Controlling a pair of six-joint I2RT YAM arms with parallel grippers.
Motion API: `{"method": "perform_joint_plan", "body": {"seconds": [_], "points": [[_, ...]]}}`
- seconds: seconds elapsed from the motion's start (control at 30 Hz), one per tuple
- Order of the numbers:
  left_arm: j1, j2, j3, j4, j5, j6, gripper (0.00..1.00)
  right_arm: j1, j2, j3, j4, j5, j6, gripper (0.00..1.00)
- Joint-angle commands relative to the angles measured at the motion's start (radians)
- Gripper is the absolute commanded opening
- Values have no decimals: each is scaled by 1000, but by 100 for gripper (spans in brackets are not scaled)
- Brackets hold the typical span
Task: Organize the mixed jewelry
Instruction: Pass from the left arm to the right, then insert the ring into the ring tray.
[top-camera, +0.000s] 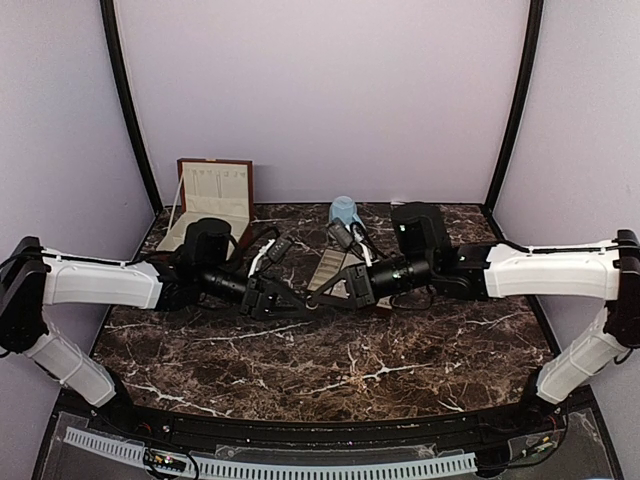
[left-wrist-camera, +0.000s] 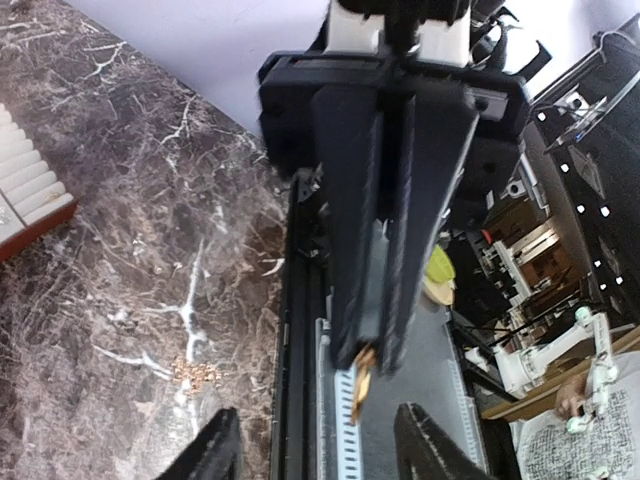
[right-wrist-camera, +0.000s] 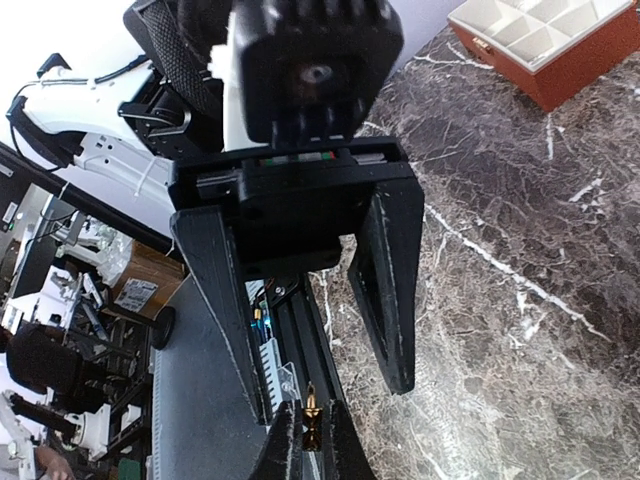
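My right gripper (right-wrist-camera: 312, 445) is shut on a tiny gold jewelry piece (right-wrist-camera: 313, 412), held above the table. The piece also hangs from those shut fingers in the left wrist view (left-wrist-camera: 362, 380). My left gripper (left-wrist-camera: 320, 450) is open, its fingers spread just short of the right fingertips and touching nothing. The two grippers meet tip to tip at mid-table in the top view, left gripper (top-camera: 298, 303) and right gripper (top-camera: 320, 296).
The cream-lined, brown-edged tray (top-camera: 330, 268) lies just behind the grippers, and its ridged corner shows in the left wrist view (left-wrist-camera: 22, 195). The light-blue mug (top-camera: 345, 210) stands behind it. The reddish-brown wooden box (top-camera: 213, 195) stands open at the back left. The table's front rail (left-wrist-camera: 300, 330) runs close by.
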Motion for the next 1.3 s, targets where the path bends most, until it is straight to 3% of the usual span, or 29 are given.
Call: {"method": "perform_joint_plan", "body": {"seconds": [0.0,0.2,0.4,0.57,0.7,0.87,1.27], "points": [[8,-24,10,-14,-74,25,63,-12,-71,-7,-89,138,-72,0],[99,-118,25,-214,-342,117,72,-106,-113,-13,-309,293,-226,0],[295,-207,56,-453,-481,175,76,-188,-95,13,-484,529,-410,0],[492,-276,66,-532,-471,223,79,-227,-51,54,-548,674,-492,0],[586,-300,70,-555,-472,272,80,-258,-21,73,-556,722,-525,0],[600,-297,106,-625,-569,323,80,-296,40,118,-549,718,-557,0],[602,-315,96,-633,-597,330,80,-356,220,237,-550,638,-704,0]]}}
